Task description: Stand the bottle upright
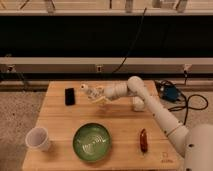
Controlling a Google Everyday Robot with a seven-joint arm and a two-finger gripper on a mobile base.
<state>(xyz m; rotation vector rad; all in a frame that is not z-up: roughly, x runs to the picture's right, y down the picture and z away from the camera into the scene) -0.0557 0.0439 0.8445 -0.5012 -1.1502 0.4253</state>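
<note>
The bottle [88, 91] is small and whitish with a narrow white cap. It lies tilted near the table's back middle, cap pointing up-left, just right of a black phone [70, 96]. My gripper [96, 95] reaches in from the right, is shut on the bottle's body and holds it low over the wooden table [55, 117]. A yellowish part shows below the wrist. The arm runs back to the right and down to the base at the lower right.
A green bowl [92, 141] sits at the front middle and a white cup [38, 138] at the front left. A short white cylinder [136, 103] stands under the arm's elbow. A red-brown object [143, 140] lies front right. A blue device with cables [170, 92] is off the table's right edge.
</note>
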